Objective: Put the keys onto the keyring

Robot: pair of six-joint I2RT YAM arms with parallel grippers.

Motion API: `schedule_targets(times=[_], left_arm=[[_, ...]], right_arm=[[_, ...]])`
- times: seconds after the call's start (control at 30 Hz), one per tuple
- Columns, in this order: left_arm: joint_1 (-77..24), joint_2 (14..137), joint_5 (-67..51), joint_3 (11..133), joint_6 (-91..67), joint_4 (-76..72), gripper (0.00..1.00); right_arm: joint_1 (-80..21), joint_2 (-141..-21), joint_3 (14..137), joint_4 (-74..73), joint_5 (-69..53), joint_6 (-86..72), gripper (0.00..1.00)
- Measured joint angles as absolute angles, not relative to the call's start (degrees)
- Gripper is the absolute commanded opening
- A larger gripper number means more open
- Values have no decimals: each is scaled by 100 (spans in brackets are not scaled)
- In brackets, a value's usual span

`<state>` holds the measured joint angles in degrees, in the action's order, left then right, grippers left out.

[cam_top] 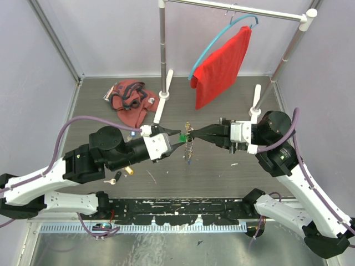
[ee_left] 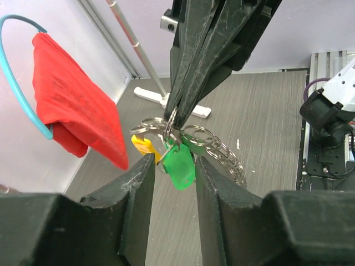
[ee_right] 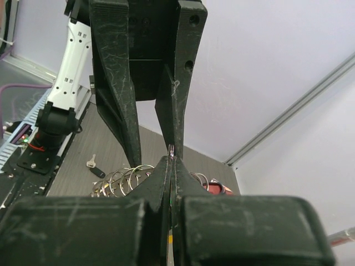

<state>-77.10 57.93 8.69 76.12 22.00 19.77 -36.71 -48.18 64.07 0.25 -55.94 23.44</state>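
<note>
Top view first. Two arms are seen stretched toward the middle of the table (cam_top: pixel 222 177), meeting almost tip to tip. The left claw (cam_top: pixel 178 138) is held level with its fingers apart. The right claw (cam_top: pixel 193 133) is pinched together on the keyring (cam_top: pixel 188 145), which is held up between the two, and a short bunch is left dangling from it. Two loose keys are spotted on the table beside the left arm: a black-headed key (cam_top: pixel 115 179) and a yellow-headed key (cam_top: pixel 129 171), near each other and well away from the ring.

Over to the left wrist. The left claw (ee_left: pixel 173 160) is seen spread, and one bright green tag (ee_left: pixel 178 166) hangs in the gap; contact with the fingers cannot be told. The right claw (ee_left: pixel 173 113) is pointed down from above, clamped on the keyring (ee_left: pixel 161 124). One yellow key head (ee_left: pixel 144 145) is counted on the bunch, and a chain of silver rings (ee_left: pixel 224 158) is trailed off to the right.

Now the right wrist. The right claw (ee_right: pixel 171 160) is shown shut tight, with a sliver of wire ring caught at the tips. The left claw (ee_right: pixel 152 155) is seen opposite with its two fingers parted. A coil of rings (ee_right: pixel 125 178) is glimpsed behind, and one dark-headed key (ee_right: pixel 95 169) is seen on the table.
</note>
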Motion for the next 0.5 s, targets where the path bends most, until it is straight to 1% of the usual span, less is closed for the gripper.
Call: schedule_targets(times=[0.37,0.5], left_arm=[[-7710,5478,943,7505,2132,1942,43],[-7710,5306,1044,7446,2053,2010,46]], right_arm=[[-3671,-4751,6407,25,-5575,2416,1],[-3671,-4869,6685,-705,-5929,2961,1]])
